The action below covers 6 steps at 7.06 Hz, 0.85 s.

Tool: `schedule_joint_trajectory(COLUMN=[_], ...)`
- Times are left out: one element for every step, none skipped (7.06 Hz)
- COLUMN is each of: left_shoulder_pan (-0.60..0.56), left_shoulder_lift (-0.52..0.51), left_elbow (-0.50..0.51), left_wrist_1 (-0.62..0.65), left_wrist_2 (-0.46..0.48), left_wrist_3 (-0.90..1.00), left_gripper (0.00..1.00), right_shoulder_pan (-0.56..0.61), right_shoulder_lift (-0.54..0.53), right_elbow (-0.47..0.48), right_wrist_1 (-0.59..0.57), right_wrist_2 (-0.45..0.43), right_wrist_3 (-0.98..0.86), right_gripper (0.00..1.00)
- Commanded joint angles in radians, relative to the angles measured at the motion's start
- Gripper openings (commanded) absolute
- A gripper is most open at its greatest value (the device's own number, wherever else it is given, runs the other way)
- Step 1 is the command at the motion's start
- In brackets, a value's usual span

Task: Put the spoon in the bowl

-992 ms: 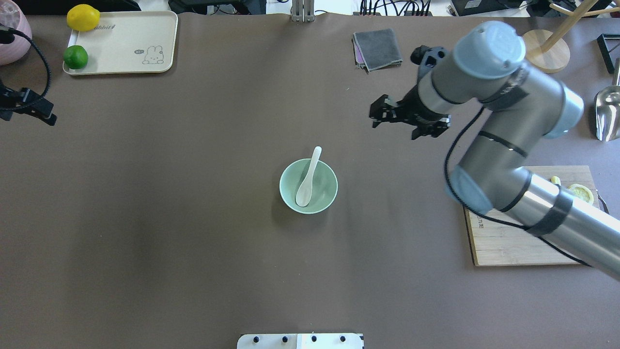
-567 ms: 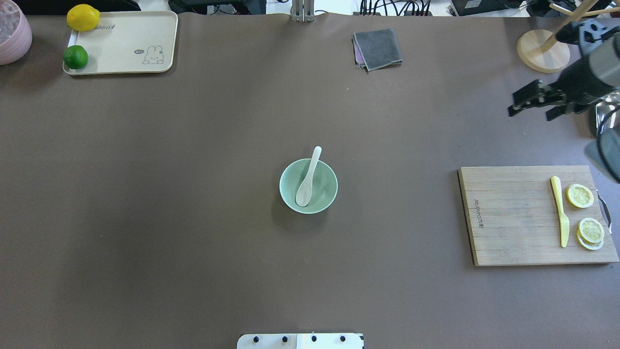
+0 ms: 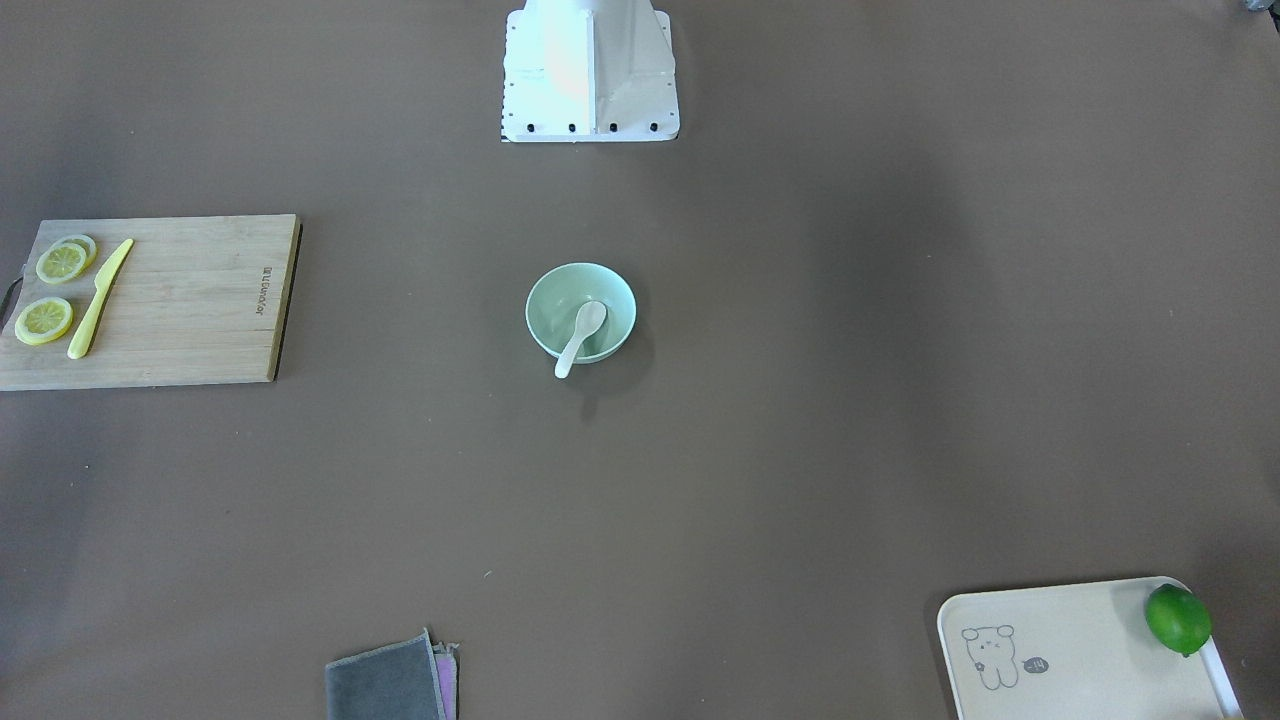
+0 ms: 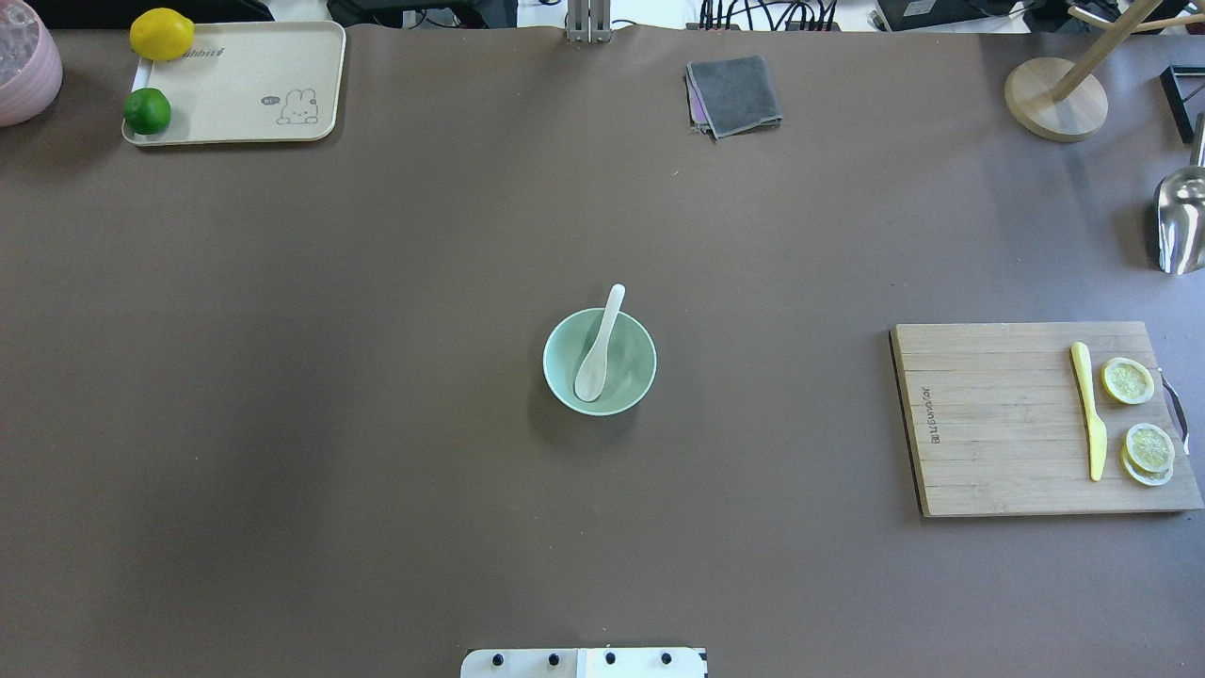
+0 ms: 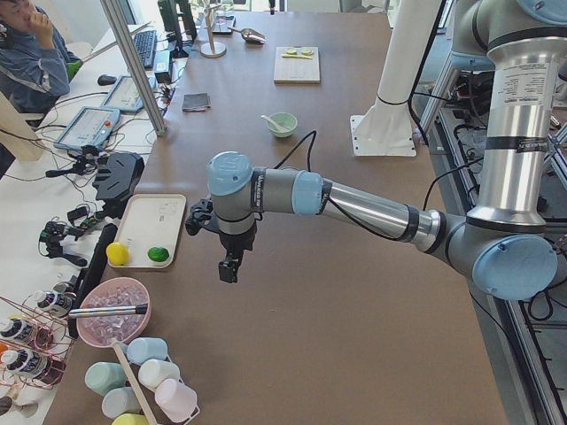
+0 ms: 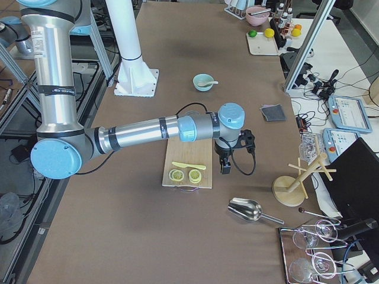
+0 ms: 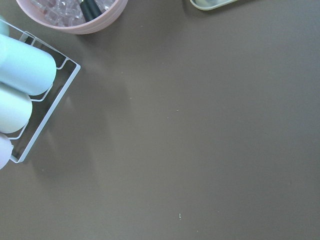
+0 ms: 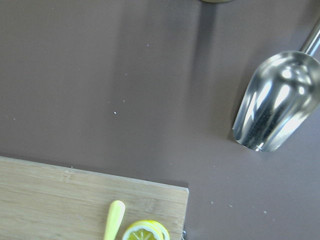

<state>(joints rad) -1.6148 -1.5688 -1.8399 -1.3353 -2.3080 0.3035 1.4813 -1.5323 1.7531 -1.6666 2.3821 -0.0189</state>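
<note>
The small white glossy soup spoon (image 4: 595,353) is lying in the round pale mint-green bowl (image 4: 636,369), which is sitting at the middle of the brown counter (image 4: 377,452). In the overhead view its scoop is resting on the bowl's floor toward 7 o'clock, and its handle is leaning on the rim and sticking out past it at about 12 o'clock.

I am holding my left end effector (image 5: 229,268) above bare counter with its fingers pointing down, near the beige rectangular tray (image 5: 152,227) with the green lime (image 5: 158,255) and the yellow lemon (image 5: 117,254). Only the side view is showing it, so I cannot tell whether its fingers are apart or together.

My right end effector (image 6: 225,168) is hanging just beside the rectangular wooden cutting board (image 6: 188,160), near the shiny steel scoop (image 6: 246,208). Again I cannot tell how its fingers are standing. Both end effectors are well apart from the bowl.
</note>
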Motion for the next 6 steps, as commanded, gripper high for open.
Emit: schedule_joint_trajectory(left_shoulder_pan=[-0.020,-0.022,-0.025,-0.028,-0.030,-0.030], left_shoulder_lift=[0.061,0.059,0.064,0.076,0.105,0.107], left_elbow=[-0.004,-0.006,0.005,-0.013,-0.001,-0.004], left_wrist_1=[-0.016,-0.018,-0.018,-0.010,-0.012,-0.010], left_wrist_2=[-0.011,-0.010,-0.010,-0.014,-0.019,-0.016], left_wrist_3=[0.025,0.023,0.028,0.026,0.026,0.026], left_gripper=[0.98,0.98,0.98,0.98,0.98,0.98], right_shoulder_pan=[0.062,0.083,0.094,0.094,0.094,0.094], right_shoulder_lift=[-0.031,-0.058,-0.077,-0.092,-0.088,-0.092], right_elbow=[-0.003,-0.004,-0.003,-0.001,-0.001,-0.001], right_wrist_1=[-0.067,-0.067,-0.068,-0.068,-0.067,-0.067], right_wrist_2=[-0.009,-0.012,-0.012,-0.014,-0.018,-0.017], right_wrist_3=[-0.165,-0.224,-0.255,-0.247,-0.247,-0.251], right_gripper=[1.00,1.00,1.00,1.00,1.00,1.00])
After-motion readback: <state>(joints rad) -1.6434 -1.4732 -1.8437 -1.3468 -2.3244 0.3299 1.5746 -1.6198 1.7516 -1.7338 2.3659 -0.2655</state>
